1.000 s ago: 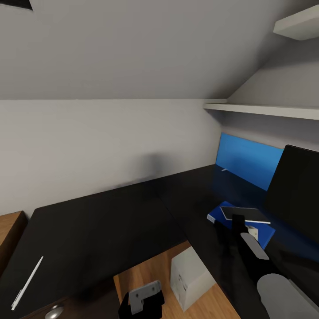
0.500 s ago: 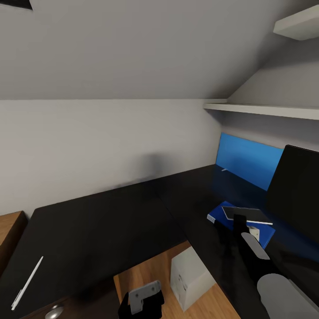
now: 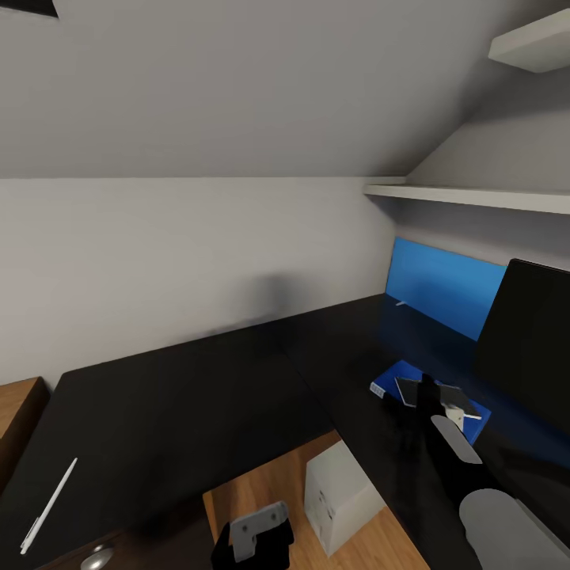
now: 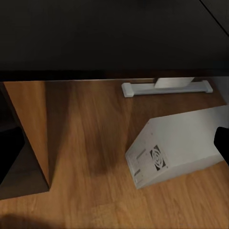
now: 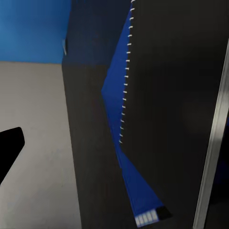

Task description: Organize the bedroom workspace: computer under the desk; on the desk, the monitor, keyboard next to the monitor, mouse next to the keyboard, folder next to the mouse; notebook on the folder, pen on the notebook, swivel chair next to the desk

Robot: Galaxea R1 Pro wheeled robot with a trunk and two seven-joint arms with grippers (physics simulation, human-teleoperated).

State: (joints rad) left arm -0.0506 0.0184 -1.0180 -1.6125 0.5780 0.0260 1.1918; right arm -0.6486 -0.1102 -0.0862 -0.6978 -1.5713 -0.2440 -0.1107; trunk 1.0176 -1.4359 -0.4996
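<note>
The blue folder point(image 3: 392, 382) lies on the black desk point(image 3: 182, 396) in front of the dark monitor point(image 3: 529, 336). On it the dark notebook point(image 3: 434, 393) sits tilted, one side raised. My right gripper point(image 3: 428, 393) hovers right at the notebook, with one black finger point(image 5: 9, 147) set far to the side, so it looks open. In the right wrist view the notebook point(image 5: 176, 95) with its white spiral edge covers the folder point(image 5: 119, 109). The white pen point(image 3: 49, 504) lies at the desk's far left. The white computer point(image 3: 340, 495) stands under the desk. My left gripper point(image 3: 253, 542) hangs low, empty and open.
A blue panel point(image 3: 443, 286) leans against the wall behind the folder, and white shelves point(image 3: 475, 195) run above it. A sloped ceiling closes in overhead. Beside the computer point(image 4: 176, 148), on the wooden floor point(image 4: 90, 143), sits a white bar-shaped foot point(image 4: 164, 88) and a wooden cabinet side point(image 4: 24, 129).
The notebook, flat and level over the folder before, has tipped and sunk onto it. My right arm has barely moved; the left arm and camera are still.
</note>
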